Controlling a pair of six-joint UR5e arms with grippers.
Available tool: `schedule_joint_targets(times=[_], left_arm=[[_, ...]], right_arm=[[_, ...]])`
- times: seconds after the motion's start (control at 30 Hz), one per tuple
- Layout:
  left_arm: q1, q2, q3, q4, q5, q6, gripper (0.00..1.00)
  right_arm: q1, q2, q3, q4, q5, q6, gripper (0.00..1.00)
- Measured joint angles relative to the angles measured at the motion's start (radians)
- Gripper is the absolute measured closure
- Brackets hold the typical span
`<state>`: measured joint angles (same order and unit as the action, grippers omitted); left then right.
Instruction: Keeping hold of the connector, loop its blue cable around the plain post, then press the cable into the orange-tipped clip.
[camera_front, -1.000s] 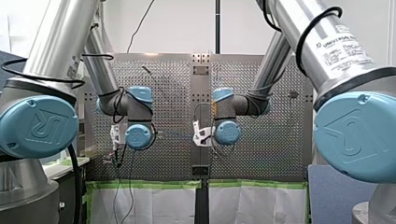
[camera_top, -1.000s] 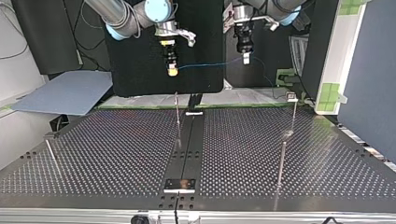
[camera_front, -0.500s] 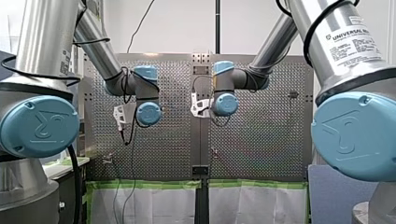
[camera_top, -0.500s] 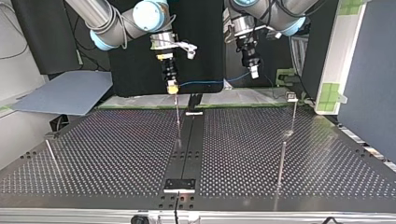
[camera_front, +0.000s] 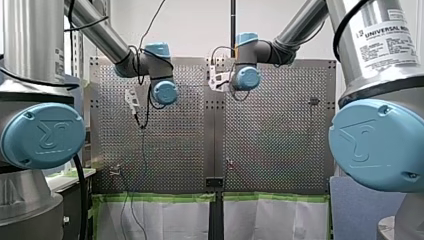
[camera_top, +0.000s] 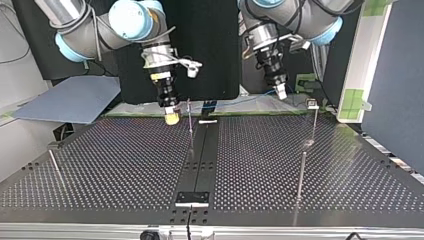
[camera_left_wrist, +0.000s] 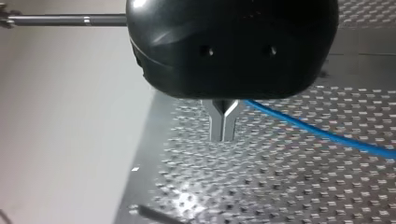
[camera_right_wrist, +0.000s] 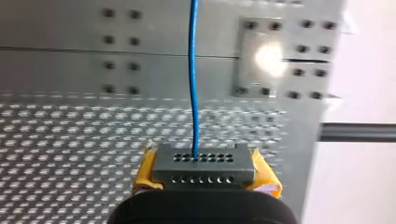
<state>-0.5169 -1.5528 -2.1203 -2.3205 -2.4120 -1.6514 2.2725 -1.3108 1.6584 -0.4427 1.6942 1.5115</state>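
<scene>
We begin with the table (camera_top: 100, 165), a broad perforated plate with a dark strip (camera_top: 205, 150) down its middle. Both our arms reach in over its far edge. In the top view our right arm (camera_top: 125, 20) comes in at the left and our left arm (camera_top: 300, 17) at the right.

Our right gripper (camera_top: 171, 117) hangs well off the table, toward its near edge. It is well away from the post (camera_top: 190, 127) at the head of the strip, though on that post's left in the top view. The two do not touch. Its yellow pads (camera_right_wrist: 264, 172) are clamped on the two ends of the connector (camera_right_wrist: 204, 163).

Our left gripper (camera_top: 281, 92) hangs higher and further to the top view's right, well apart from the right gripper. Its metal fingers (camera_left_wrist: 217, 126) are pressed together, and the cable (camera_right_wrist: 194, 70) runs out from them to one side.

Three more thin rods stand on the table in the top view. A left rod (camera_top: 56, 167) is near the left edge, a near rod (camera_top: 301, 175) is at the right, and a far rod (camera_top: 315, 125) is behind it.

The cable is blue. It leaves a hole in the connector's upper row and runs straight ahead of the right gripper over the table. In the left wrist view it slants away from the fingers above the perforations.

The connector is a small grey block with two rows of holes, held level between the pads and above the table.
</scene>
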Motion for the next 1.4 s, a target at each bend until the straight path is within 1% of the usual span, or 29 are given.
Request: schedule_joint_targets(times=[0.1, 0.27, 0.37, 0.5, 0.63, 0.8, 0.97, 1.13, 1.23, 1.33, 1.4], left_arm=[[0.005, 0.028, 0.028, -0.028, -0.002, 0.003, 0.99], [0.009, 0.072, 0.072, -0.072, -0.003, 0.007, 0.99], [0.025, 0.101, 0.101, -0.101, -0.003, 0.023, 0.99], [0.045, 0.142, 0.145, -0.145, 0.001, 0.034, 0.99], [0.059, 0.156, 0.184, -0.184, 0.011, 0.035, 0.99], [0.081, 0.154, 0.237, -0.236, 0.045, 0.035, 0.99], [0.109, 0.124, 0.282, -0.282, 0.071, 0.028, 0.99], [0.158, 0.083, 0.334, -0.333, 0.115, -0.010, 0.99], [0.187, 0.075, 0.364, -0.363, 0.144, -0.035, 0.99], [0.212, 0.072, 0.389, -0.389, 0.169, -0.048, 0.99], [0.229, 0.069, 0.406, -0.404, 0.186, -0.059, 0.99]], right_arm=[[-0.007, 0.004, -0.027, 0.028, -0.022, 0.000, 1.00], [-0.013, 0.041, -0.074, 0.074, -0.061, -0.011, 1.00], [-0.014, 0.064, -0.105, 0.105, -0.083, -0.015, 1.00], [-0.015, 0.079, -0.140, 0.139, -0.106, -0.014, 1.00], [-0.015, 0.085, -0.182, 0.161, -0.139, -0.011, 1.00], [-0.015, 0.087, -0.234, 0.186, -0.164, -0.008, 1.00], [-0.011, 0.090, -0.291, 0.206, -0.182, -0.008, 1.00], [-0.008, 0.091, -0.330, 0.216, -0.192, -0.008, 1.00], [-0.007, 0.093, -0.352, 0.215, -0.202, -0.009, 1.00], [-0.005, 0.099, -0.365, 0.211, -0.214, -0.013, 1.00], [-0.003, 0.106, -0.372, 0.211, -0.217, -0.014, 1.00]])
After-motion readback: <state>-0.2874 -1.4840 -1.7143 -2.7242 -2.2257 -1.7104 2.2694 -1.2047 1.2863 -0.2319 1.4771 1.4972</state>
